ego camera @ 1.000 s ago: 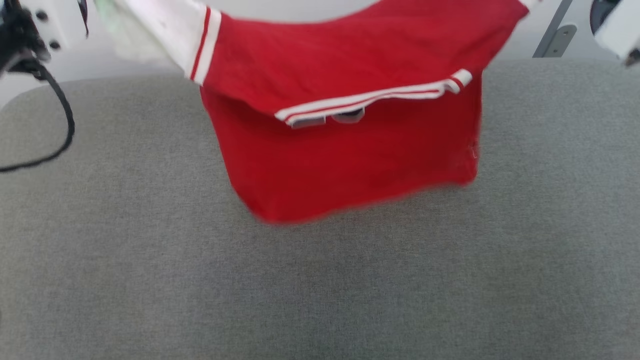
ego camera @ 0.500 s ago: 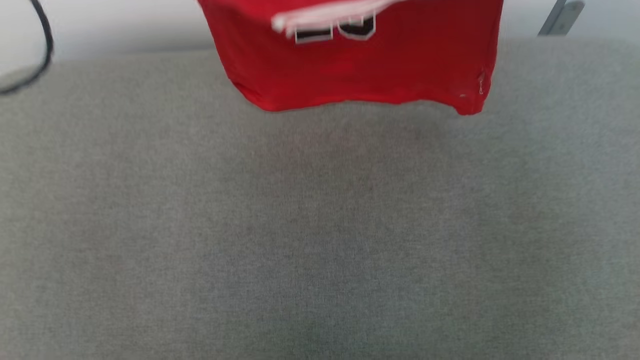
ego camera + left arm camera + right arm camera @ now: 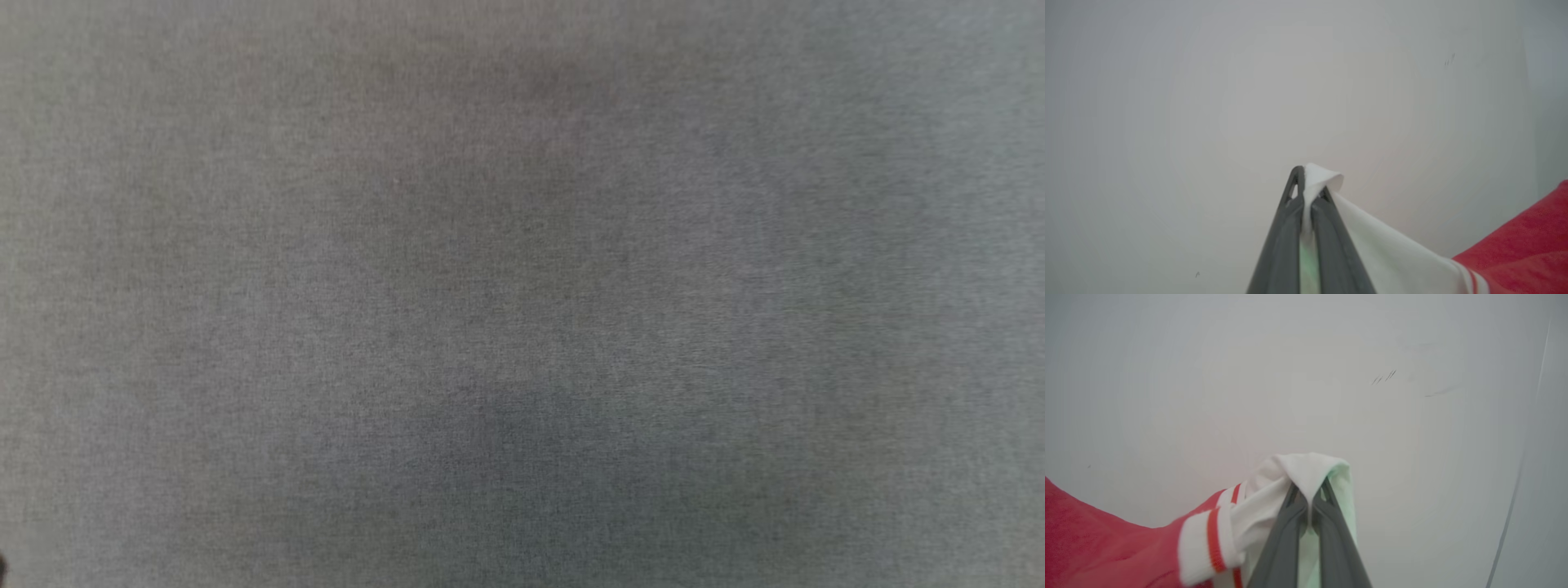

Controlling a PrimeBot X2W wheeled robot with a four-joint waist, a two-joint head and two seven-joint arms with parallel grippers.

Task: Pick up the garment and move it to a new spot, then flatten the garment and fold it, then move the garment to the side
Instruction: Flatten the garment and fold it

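The left gripper (image 3: 1310,185) is clenched on one white sleeve of the garment (image 3: 1523,241), the right gripper (image 3: 1309,496) on the other; held up before the pale wall (image 3: 1208,102), its red body sags between them, probably to shake it flat

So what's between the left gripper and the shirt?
Nothing. In the left wrist view, the left gripper pinches the shirt directly by its white sleeve.

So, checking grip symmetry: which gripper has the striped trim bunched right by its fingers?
The right gripper: the garment has its striped trim bunched right beside it. The left gripper pinches plain white sleeve, trim further off.
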